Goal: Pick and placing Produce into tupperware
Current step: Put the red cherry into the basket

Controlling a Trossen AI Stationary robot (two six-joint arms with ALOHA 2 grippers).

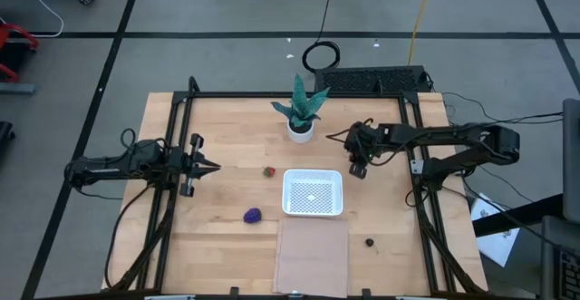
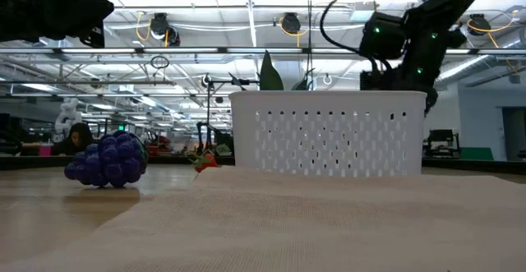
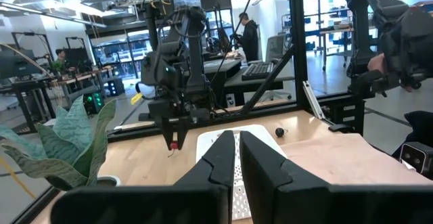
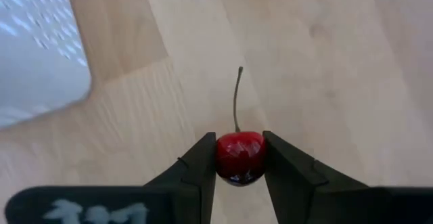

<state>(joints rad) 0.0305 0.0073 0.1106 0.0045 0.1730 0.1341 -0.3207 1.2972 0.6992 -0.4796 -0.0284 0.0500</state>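
My right gripper hangs above the table just right of the white square tupperware, shut on the small dark red cherry-like fruit. My left gripper waits shut over the table's left part, pointing toward the right. The purple grape cluster lies near-left of the tupperware, and the red-and-green strawberry piece lies at its far-left corner. On the wood to the near-right lies the small blackish fruit. In the low view the tupperware hides the cherry. My right gripper pinches the dark red fruit's round body between its two fingers, one on each side. The fingers come from above, pointing down. The fruit is lifted clear of the table, and its thin stem sticks out free beyond the fingertips.
A green leafy plant in a white pot stands behind the tupperware. A flat tan sheet lies in front of it, up to the near edge. Black frame rails run along both table sides. Bare wood shows between the left gripper and the strawberry.
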